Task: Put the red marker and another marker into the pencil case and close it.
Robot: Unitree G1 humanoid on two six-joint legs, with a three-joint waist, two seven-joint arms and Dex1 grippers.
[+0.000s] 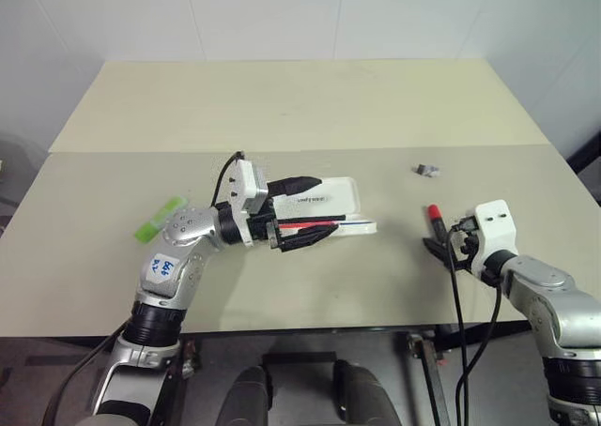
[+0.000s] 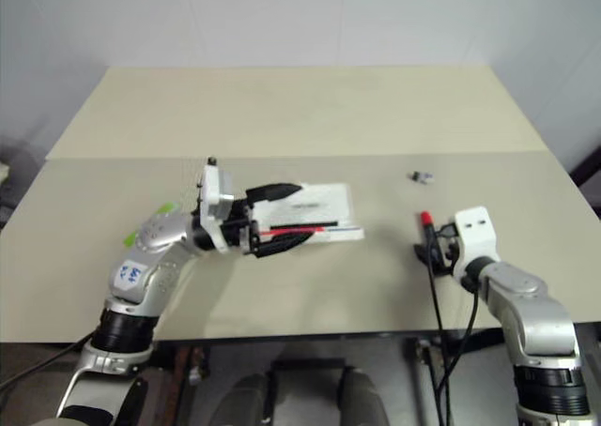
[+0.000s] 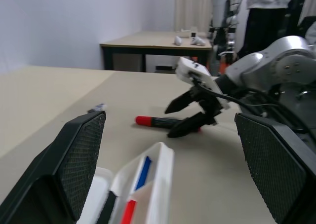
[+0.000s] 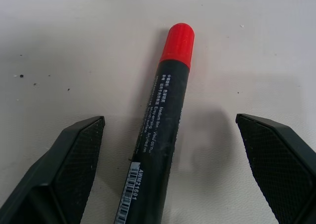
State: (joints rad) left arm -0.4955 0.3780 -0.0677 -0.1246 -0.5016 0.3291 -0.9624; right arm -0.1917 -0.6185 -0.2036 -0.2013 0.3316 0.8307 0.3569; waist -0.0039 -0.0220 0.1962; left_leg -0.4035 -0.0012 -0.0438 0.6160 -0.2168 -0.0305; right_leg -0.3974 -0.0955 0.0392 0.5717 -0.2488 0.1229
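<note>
The pencil case lies open in the middle of the table, and I take it as the landmark. Nothing of the task looks finished yet: both markers are outside the case and the lid is not closed.

Nearest to the robot, well to the right of the case, the right gripper is low over the table with its two fingers spread wide. The red marker lies flat on the table between the fingers, the red cap pointing away from the wrist. The fingers do not touch the barrel, so it is not grasped. I judge that this arm is about to pick it up.

At the left end of the case, the left gripper is also released, one finger over the lid and one by the tray. It seems to steady the case, but I cannot tell if it touches.

Left of the case, beside the left arm, another marker, the green one, lies on the table, untouched.

Farther, to the right and behind the case, a small grey object lies alone.

Both insertions and the closing are still left to do.
</note>
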